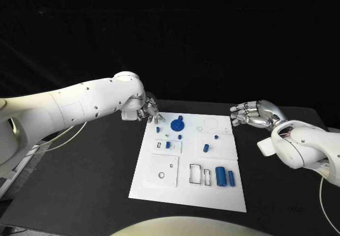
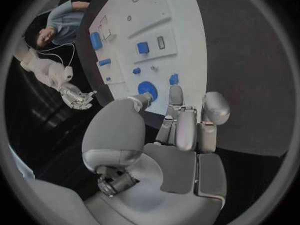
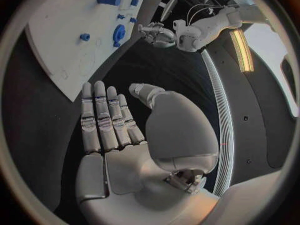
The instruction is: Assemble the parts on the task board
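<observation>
The white task board [image 1: 185,194] lies lengthwise on the black tabletop [image 1: 92,172], its long axis running away from the robot. Small blue parts sit on it: a round blue disc [image 1: 177,123] at the far end, a few small pieces around the middle, and two blue cylinders [image 1: 225,176] lying side by side near the front right, their long axes along the board's length.

The left hand [image 1: 147,111] hovers at the board's far left corner, fingers pointing down, just beside the blue disc; the disc lies slightly to the right of it and toward the robot. In the left wrist view its fingers [image 2: 177,130] are partly curled with nothing between them, so it is released and empty. The right hand [image 1: 252,114] hangs off the board's far right corner, apart from it, fingers partly bent toward the board, palm bare in the right wrist view: also released, holding nothing.

The left hand is clearly nearer the disc, so a reach for that piece likely falls to it.
</observation>
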### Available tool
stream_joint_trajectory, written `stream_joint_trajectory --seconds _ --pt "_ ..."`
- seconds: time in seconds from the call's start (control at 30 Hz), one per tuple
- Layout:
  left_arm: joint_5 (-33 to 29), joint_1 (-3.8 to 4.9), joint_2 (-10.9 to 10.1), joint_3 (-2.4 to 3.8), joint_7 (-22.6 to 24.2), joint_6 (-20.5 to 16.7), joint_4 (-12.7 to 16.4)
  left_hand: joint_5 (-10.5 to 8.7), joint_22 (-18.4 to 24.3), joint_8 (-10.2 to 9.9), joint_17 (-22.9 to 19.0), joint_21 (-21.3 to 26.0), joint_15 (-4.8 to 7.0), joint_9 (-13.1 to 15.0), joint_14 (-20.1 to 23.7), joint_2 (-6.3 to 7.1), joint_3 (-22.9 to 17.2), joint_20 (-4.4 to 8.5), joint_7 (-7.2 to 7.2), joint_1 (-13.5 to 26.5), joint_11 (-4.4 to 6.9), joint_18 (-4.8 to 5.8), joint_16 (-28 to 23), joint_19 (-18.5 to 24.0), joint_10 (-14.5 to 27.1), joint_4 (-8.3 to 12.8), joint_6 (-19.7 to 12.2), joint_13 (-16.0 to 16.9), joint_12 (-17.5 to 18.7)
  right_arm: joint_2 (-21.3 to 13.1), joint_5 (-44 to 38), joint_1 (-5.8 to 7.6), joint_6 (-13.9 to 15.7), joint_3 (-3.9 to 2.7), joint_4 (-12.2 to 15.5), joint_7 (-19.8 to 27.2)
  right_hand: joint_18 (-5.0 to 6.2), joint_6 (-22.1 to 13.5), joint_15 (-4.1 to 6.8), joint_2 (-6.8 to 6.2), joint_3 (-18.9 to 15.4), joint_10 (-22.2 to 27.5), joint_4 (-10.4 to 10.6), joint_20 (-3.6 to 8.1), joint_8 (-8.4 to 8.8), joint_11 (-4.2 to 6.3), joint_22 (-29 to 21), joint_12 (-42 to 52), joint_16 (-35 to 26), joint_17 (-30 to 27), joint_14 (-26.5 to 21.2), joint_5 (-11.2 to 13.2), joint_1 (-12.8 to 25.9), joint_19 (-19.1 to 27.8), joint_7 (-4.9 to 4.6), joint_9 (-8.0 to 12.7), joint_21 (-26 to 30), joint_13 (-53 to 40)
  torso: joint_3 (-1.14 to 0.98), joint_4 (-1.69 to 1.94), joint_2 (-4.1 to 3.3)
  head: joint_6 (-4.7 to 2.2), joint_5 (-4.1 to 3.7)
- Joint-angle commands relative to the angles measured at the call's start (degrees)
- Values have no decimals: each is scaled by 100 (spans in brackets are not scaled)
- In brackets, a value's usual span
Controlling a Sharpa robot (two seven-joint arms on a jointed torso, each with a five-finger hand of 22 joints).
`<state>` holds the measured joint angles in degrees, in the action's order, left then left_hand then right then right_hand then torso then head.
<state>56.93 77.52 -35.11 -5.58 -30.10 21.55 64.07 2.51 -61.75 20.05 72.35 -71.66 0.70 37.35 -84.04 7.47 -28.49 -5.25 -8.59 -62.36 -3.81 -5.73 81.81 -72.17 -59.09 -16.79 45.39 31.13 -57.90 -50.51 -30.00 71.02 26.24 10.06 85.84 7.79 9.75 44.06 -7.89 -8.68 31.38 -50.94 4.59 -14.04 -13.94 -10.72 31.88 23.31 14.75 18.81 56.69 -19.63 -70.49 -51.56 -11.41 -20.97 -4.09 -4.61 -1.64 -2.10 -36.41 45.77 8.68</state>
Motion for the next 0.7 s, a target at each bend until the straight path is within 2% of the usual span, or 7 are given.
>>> stream_joint_trajectory --seconds 0.03,0.5,0.6,0.7 --pt "357 -23 63 -8 69 3 -98 29 -37 -11 37 -26 -45 -24 -110 44 48 -9 11 3 3 -54 23 -56 -45 -1 -2 -11 36 1 -32 -5 -83 0 14 31 51 27 -22 -11 -31 1 1 -19 3 -16 -5 34 -37 -6 -14 -17 46 20 -325 5 31 6 -10 -3 3 19 7" --pt "465 -92 217 -45 45 191 -323 28 -75 53 98 -50 -22 -100 -141 16 116 1 50 73 33 -45 58 -100 -99 1 178 -43 60 11 -32 -7 -69 0 26 52 53 30 -22 0 -32 -1 3 -21 1 -14 -22 44 -46 -8 -13 -20 49 24 -323 8 30 16 -14 -3 9 24 14" --pt "461 -117 258 -62 49 216 -367 28 -63 108 105 -39 -1 -139 -140 58 227 18 81 203 58 -48 60 -97 -101 -8 288 -61 85 14 -32 -7 -70 0 27 55 53 30 -22 0 -32 -1 3 -21 1 -14 -22 44 -46 -8 -13 -20 49 24 -323 8 30 16 -13 -4 11 20 5" --pt "442 -148 302 -81 50 219 -415 29 -88 128 143 -54 7 -156 -151 34 264 24 93 265 68 -41 79 -115 -109 -10 323 -66 89 17 -32 -8 -72 0 29 56 53 30 -22 0 -32 -1 3 -21 1 -14 -22 44 -46 -8 -13 -20 49 24 -323 8 30 16 -14 -7 9 22 9"
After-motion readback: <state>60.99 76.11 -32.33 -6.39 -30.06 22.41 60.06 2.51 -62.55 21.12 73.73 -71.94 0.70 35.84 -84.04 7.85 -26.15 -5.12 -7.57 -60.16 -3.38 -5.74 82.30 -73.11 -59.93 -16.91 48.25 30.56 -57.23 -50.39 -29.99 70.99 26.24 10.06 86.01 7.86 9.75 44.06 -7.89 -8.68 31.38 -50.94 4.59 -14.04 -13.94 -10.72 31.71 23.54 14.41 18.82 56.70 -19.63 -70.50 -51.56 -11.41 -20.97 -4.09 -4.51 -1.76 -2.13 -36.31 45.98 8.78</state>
